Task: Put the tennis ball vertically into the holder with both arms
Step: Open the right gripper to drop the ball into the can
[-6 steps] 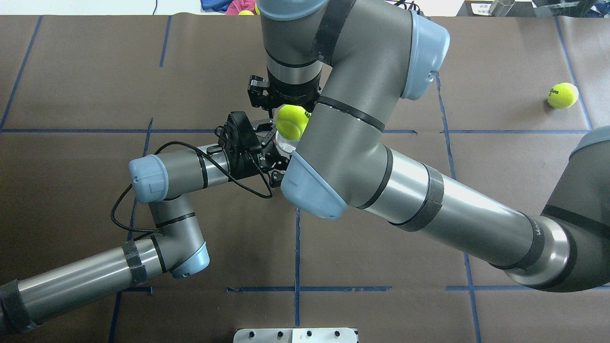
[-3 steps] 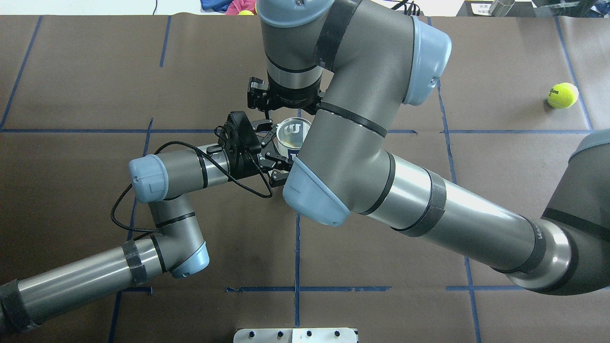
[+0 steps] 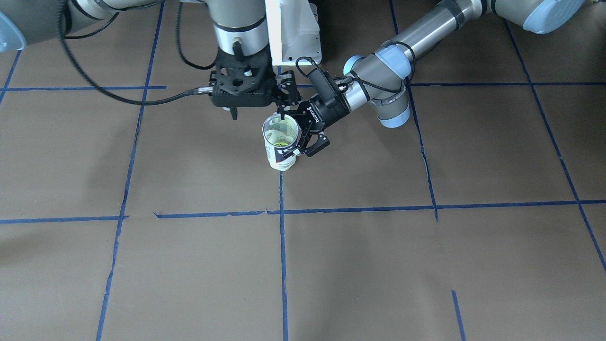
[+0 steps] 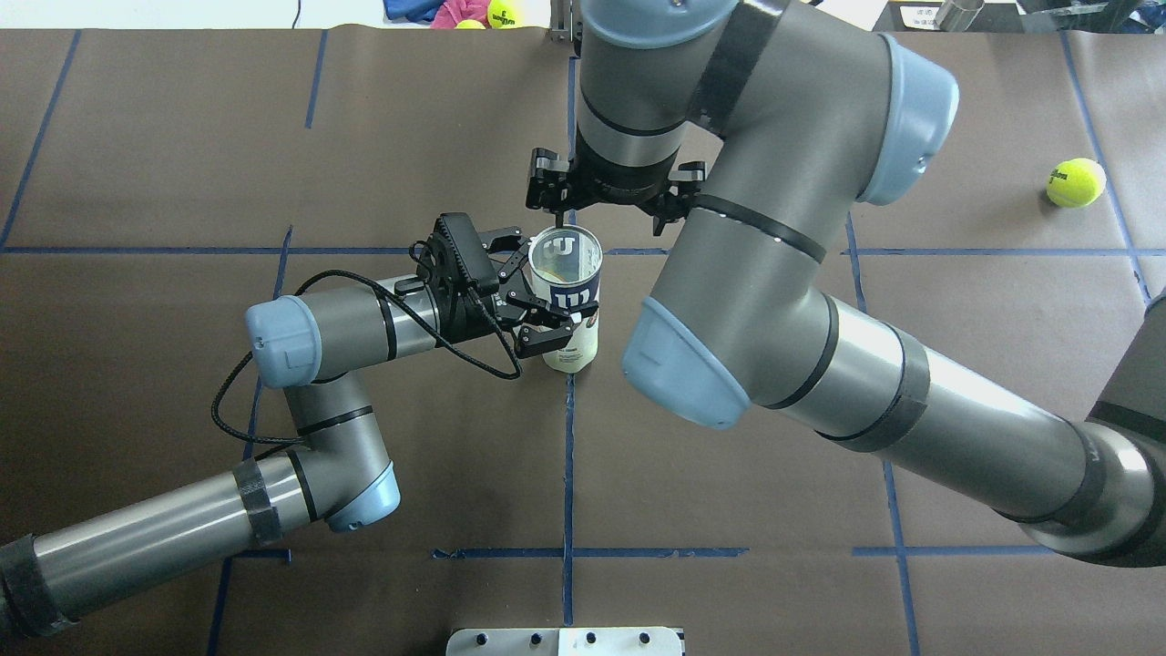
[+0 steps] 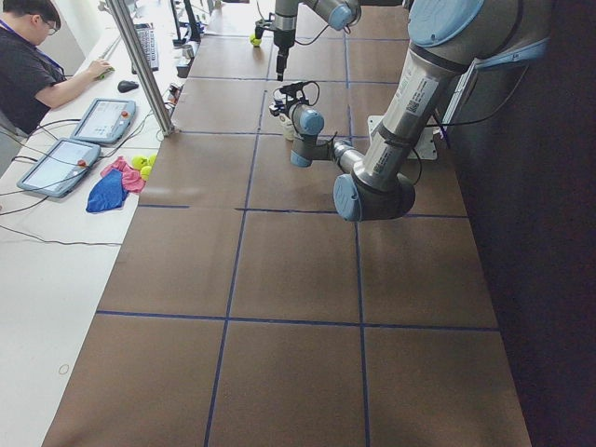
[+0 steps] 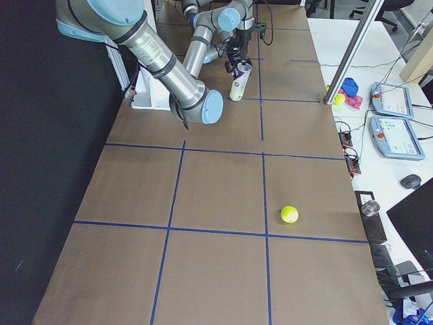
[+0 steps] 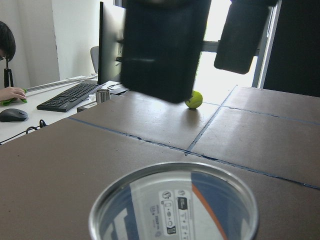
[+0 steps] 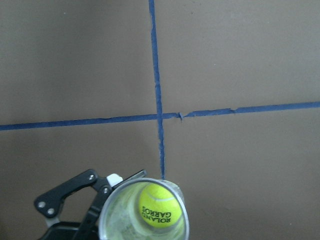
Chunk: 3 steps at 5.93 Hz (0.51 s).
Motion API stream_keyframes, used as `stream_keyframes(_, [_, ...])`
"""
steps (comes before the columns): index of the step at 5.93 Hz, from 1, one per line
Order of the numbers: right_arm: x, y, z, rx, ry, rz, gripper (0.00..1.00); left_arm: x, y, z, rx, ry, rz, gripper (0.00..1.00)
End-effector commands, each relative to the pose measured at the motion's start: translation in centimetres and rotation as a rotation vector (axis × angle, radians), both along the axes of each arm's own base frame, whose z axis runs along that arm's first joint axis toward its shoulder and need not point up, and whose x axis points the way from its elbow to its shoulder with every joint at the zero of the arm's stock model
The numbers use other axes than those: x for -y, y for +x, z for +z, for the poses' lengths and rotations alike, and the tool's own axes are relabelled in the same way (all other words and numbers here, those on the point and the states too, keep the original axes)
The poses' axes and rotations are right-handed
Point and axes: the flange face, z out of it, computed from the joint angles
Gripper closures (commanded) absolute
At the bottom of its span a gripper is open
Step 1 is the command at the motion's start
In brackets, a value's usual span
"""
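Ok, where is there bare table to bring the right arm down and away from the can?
The wide brown stretch between the can and the loose ball looks bare, as does the near half seen in the front view. It is crowded at the can: the left end effector clamps its side and the right end effector hangs beside its rim.

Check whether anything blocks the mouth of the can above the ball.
Nothing visible does. The tennis ball already sits inside the holder, whose open mouth is clear. The right gripper is off to one side; the left gripper clamps only the wall.

Yellow-green tennis ball (image 8: 159, 210) inside upright clear holder (image 4: 569, 305), open-topped
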Motion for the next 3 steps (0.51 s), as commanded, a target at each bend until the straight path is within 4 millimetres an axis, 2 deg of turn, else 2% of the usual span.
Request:
stream_keyframes(1, [5.9,8.8,7.7,-0.048,0.071,-0.099,0.01,-0.1,-0.1,0.1,-0.003,-0.001,0.003,0.14])
stream_keyframes(3, [11.1,20.0,19.4,-0.158,0.172,-0.242,0.01,0.1,-0.2,0.1,-0.004,0.000,0.000,0.14])
